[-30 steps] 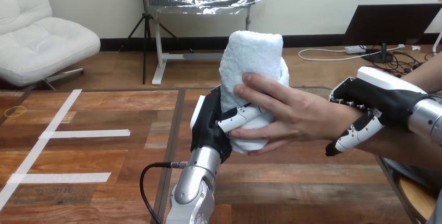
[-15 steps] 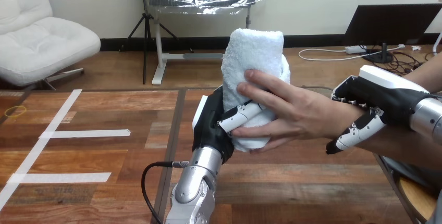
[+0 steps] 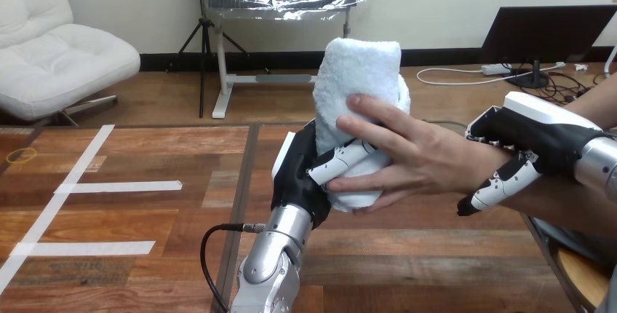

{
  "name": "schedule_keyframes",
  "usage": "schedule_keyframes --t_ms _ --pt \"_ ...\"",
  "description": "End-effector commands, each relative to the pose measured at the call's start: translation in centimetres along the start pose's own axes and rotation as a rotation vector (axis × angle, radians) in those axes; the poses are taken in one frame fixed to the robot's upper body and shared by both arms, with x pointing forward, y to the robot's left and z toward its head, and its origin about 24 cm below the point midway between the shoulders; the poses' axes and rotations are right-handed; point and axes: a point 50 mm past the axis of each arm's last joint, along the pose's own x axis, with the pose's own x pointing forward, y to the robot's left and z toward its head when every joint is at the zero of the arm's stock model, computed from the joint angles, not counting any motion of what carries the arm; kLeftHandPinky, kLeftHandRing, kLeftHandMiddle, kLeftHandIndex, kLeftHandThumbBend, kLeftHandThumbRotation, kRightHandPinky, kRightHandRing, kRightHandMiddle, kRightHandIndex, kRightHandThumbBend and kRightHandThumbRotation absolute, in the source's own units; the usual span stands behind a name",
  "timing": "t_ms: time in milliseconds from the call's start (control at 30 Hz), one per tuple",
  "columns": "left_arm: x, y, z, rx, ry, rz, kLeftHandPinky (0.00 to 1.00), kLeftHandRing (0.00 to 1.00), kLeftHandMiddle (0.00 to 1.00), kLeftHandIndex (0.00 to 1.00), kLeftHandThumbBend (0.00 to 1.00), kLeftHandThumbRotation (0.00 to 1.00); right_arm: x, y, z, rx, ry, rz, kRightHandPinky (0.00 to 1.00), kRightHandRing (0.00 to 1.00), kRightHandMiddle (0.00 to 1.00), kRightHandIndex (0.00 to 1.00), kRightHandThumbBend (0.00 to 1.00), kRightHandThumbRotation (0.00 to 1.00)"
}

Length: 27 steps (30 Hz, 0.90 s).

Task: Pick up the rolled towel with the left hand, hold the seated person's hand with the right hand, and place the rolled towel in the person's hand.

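Observation:
A white rolled towel [image 3: 358,80] stands upright above the table's middle. My left hand [image 3: 300,176] is half open round its lower part, one finger lying across the front. The person's hand [image 3: 415,156] reaches in from the right and wraps its fingers round the same towel, over my finger. My right hand [image 3: 535,145] is curled over the person's wrist from above, its thumb hanging down the near side and its fingers hidden behind.
The wooden table [image 3: 145,204] carries strips of white tape [image 3: 120,186] on its left half. A yellow ring [image 3: 20,155] lies near the far left edge. A round wooden seat edge [image 3: 582,276] shows at the bottom right.
The towel, my left hand and the person's hand have drifted slightly right and up together. My right hand moved with the wrist.

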Motion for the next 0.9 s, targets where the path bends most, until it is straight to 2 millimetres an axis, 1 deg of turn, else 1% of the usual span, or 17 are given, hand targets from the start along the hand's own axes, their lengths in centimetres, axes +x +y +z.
schedule_keyframes --t_ms 0,67,167,267,333,367,533,667,867 --pt "2.89 -9.48 4.31 -0.111 -0.205 -0.257 0.59 0.65 0.67 0.67 1.00 0.46 0.18 -0.19 1.11 0.052 -0.062 -0.049 0.28 0.33 0.39 0.40 0.82 0.14" --pt "2.88 -9.42 4.26 -0.107 -0.203 -0.251 0.60 0.66 0.67 0.67 1.00 0.50 0.17 -0.20 1.10 0.050 -0.062 -0.049 0.27 0.33 0.39 0.40 0.82 0.15" --pt "2.87 -9.40 4.25 -0.104 -0.206 -0.247 0.61 0.66 0.68 0.67 0.99 0.53 0.16 -0.20 1.10 0.051 -0.064 -0.050 0.27 0.33 0.38 0.40 0.82 0.15" --pt "2.83 -9.45 4.30 -0.109 -0.214 -0.248 0.61 0.66 0.68 0.68 0.95 0.55 0.15 -0.20 1.13 0.052 -0.063 -0.051 0.27 0.33 0.38 0.40 0.82 0.15" --pt "2.81 -9.49 4.32 -0.117 -0.218 -0.249 0.58 0.65 0.67 0.68 0.90 0.56 0.14 -0.20 1.15 0.051 -0.062 -0.051 0.27 0.33 0.39 0.40 0.82 0.15" --pt "2.80 -9.52 4.33 -0.129 -0.220 -0.249 0.57 0.64 0.67 0.67 0.86 0.56 0.15 -0.20 1.15 0.050 -0.062 -0.051 0.27 0.33 0.39 0.40 0.82 0.15" --pt "2.77 -9.63 4.37 -0.170 -0.224 -0.251 0.54 0.63 0.66 0.66 0.78 0.57 0.15 -0.22 1.17 0.048 -0.062 -0.049 0.28 0.33 0.39 0.40 0.82 0.14" --pt "2.75 -9.65 4.39 -0.178 -0.227 -0.253 0.54 0.64 0.66 0.66 0.67 0.61 0.13 -0.22 1.17 0.048 -0.064 -0.050 0.28 0.33 0.39 0.40 0.82 0.14" --pt "2.76 -9.67 4.43 -0.175 -0.230 -0.255 0.54 0.64 0.67 0.66 0.57 0.69 0.10 -0.23 1.20 0.044 -0.064 -0.052 0.28 0.33 0.39 0.40 0.82 0.14"
